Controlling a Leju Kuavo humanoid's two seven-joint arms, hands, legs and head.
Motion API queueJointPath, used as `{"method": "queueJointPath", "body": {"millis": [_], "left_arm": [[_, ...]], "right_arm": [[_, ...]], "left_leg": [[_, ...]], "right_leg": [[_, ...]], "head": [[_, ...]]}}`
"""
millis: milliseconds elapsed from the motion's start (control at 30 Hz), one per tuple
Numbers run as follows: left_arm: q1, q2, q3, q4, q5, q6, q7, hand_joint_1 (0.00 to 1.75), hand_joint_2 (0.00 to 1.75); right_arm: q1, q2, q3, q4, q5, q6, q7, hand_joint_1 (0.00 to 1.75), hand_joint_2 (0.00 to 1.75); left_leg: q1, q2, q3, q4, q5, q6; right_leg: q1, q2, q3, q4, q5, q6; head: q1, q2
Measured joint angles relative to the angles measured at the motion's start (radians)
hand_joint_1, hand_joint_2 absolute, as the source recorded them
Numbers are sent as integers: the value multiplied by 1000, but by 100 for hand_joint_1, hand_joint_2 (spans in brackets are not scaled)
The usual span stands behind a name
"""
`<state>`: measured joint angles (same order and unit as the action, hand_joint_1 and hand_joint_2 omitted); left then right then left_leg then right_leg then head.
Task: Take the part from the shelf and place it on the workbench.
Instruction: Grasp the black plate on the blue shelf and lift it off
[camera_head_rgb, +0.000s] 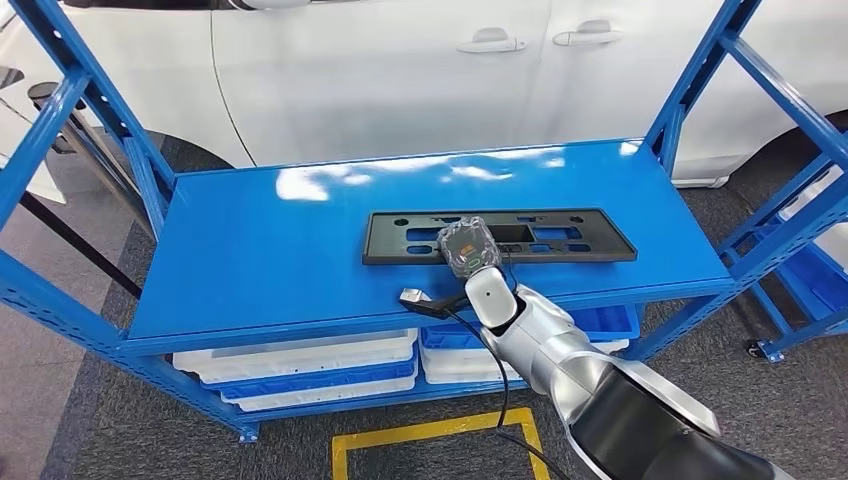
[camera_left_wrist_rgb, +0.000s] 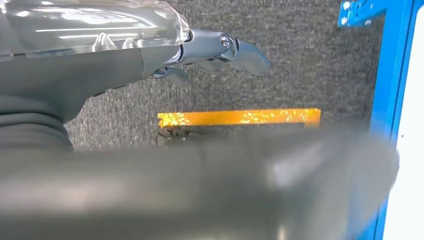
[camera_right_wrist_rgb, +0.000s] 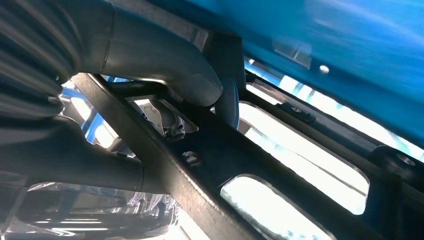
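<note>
Reaching over the front edge of the blue shelf (camera_head_rgb: 300, 250), the right robot hand (camera_head_rgb: 468, 247) sits on the near long edge of the part (camera_head_rgb: 560, 236), a flat black rectangular frame with cut-out windows that is held at least partly up off the top deck of the shelf, a little right of centre and parallel to the front edge. In the right wrist view the thick grey thumb (camera_right_wrist_rgb: 165, 70) lies across one bar of the frame while darker fingers (camera_right_wrist_rgb: 231, 100) show through a window on the other side of it, so the hand appears to be closed on that bar; whether the grip is fully firm cannot be told. The left robot hand (camera_left_wrist_rgb: 220, 52) hangs low over the grey carpeted floor (camera_left_wrist_rgb: 300, 60) near a yellow floor marking (camera_left_wrist_rgb: 240, 117), its fingers loosely extended and holding nothing. The step in hand looks like the lift itself, early in the task: the part is already being lifted off the shelf. The next move probably calls for a firm hold, and the rest of a level lift clear of the deck, since a long frame gripped at one edge may tip or drag. The counter is not seen here.
</note>
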<state>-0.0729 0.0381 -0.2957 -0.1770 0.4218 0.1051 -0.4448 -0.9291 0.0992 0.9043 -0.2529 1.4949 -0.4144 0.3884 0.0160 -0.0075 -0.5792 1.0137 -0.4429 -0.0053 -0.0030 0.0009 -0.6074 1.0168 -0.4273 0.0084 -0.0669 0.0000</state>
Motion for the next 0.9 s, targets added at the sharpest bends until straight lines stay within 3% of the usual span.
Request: {"method": "queueJointPath", "body": {"millis": [100, 200, 233, 267, 300, 400, 433, 500, 567, 600, 667, 733, 767, 800, 833, 900], "left_arm": [[-1, 1, 0, 0, 0, 8, -4, 0, 175], [-1, 0, 2, 0, -1, 3, -6, 0, 175], [-1, 0, 5, 0, -1, -5, -7, 0, 175], [-1, 0, 10, 0, -1, -17, -10, 0, 175], [-1, 0, 20, 0, -1, -32, -15, 0, 175], [-2, 1, 57, 0, -1, -64, -44, 0, 175], [-2, 1, 69, 0, -1, -65, -60, 0, 175], [-1, 2, 93, 0, -1, -62, -107, 0, 175], [6, 4, 115, 0, -1, -68, -164, 0, 175], [10, 6, 125, 0, -1, -73, -184, 0, 175], [17, 11, 140, 0, 0, -80, -203, 0, 175], [21, 14, 150, 0, 0, -81, -207, 0, 175], [23, 15, 154, 0, 0, -81, -207, 0, 175], [25, 15, 157, 0, 0, -81, -208, 0, 175], [27, 15, 159, 0, 0, -81, -210, 0, 175], [27, 15, 162, 0, 0, -82, -218, 0, 175]], "right_arm": [[-2, 2, -3, -1, -1, -21, -4, 175, 175], [3, 4, -28, -1, -37, -98, -38, 175, 175], [6, 6, -45, -2, -63, -138, -63, 175, 175], [8, 7, -68, -8, -93, -179, -97, 175, 175], [11, 9, -94, -20, -126, -215, -140, 175, 175], [25, 12, -199, -106, -223, -265, -316, 175, 175], [36, 16, -245, -150, -266, -269, -398, 175, 175], [77, 26, -354, -272, -426, -246, -626, 175, 175], [148, 30, -443, -467, -710, -178, -871, 175, 175], [184, 27, -466, -578, -869, -144, -951, 175, 175], [239, 19, -480, -769, -1121, -108, -984, 175, 175], [278, 12, -488, -886, -1192, -103, -928, 175, 175], [296, 6, -492, -926, -1174, -105, -910, 175, 175], [312, 0, -496, -960, -1145, -107, -903, 175, 175], [324, -5, -497, -990, -1128, -108, -909, 175, 175], [339, -13, -498, -1046, -1138, -108, -934, 175, 175]], "left_leg": [[2, 1, -10, 29, -25, -14], [4, 2, -93, 209, -114, -19], [5, 2, -120, 262, -129, -21], [5, 2, -132, 283, -126, -22], [5, 2, -126, 264, -103, -21], [3, 5, -46, 77, -7, -13], [1, 5, -29, 37, 5, -9], [-3, 3, -23, 18, 4, -2], [2, 0, -24, 14, 8, 8], [5, -1, -23, 11, 9, 14], [8, -2, -22, 6, 10, 22], [8, -2, -22, 6, 9, 25], [8, -3, -21, 7, 8, 25], [8, -4, -21, 7, 7, 24], [8, -4, -19, 7, 6, 22], [7, -3, -17, 8, 2, 16]], "right_leg": [[-6, -3, 9, -16, 7, -20], [-3, -5, 11, -20, 8, -33], [0, -4, 11, -19, 7, -35], [1, -3, 11, -18, 6, -36], [3, -2, 12, -16, 5, -36], [6, 2, 11, -1, -5, -29], [8, 2, 7, 4, -8, -25], [11, 2, 0, 9, -9, -17], [11, 1, -2, 12, -16, -7], [10, 0, -10, 32, -32, -2], [5, 1, -57, 134, -91, 9], [-1, 0, -123, 266, -144, 16], [-4, 0, -141, 297, -146, 18], [-7, 0, -140, 288, -128, 19], [-9, 0, -118, 238, -95, 18], [-9, -1, -47, 91, -27, 13]], "head": [[0, 0], [0, 0], [0, 0], [0, 0], [0, 0], [0, 0], [0, 0], [0, 0], [0, 0], [0, 0], [0, 0], [0, 0], [0, 0], [0, 0], [0, 0], [0, 0]]}}
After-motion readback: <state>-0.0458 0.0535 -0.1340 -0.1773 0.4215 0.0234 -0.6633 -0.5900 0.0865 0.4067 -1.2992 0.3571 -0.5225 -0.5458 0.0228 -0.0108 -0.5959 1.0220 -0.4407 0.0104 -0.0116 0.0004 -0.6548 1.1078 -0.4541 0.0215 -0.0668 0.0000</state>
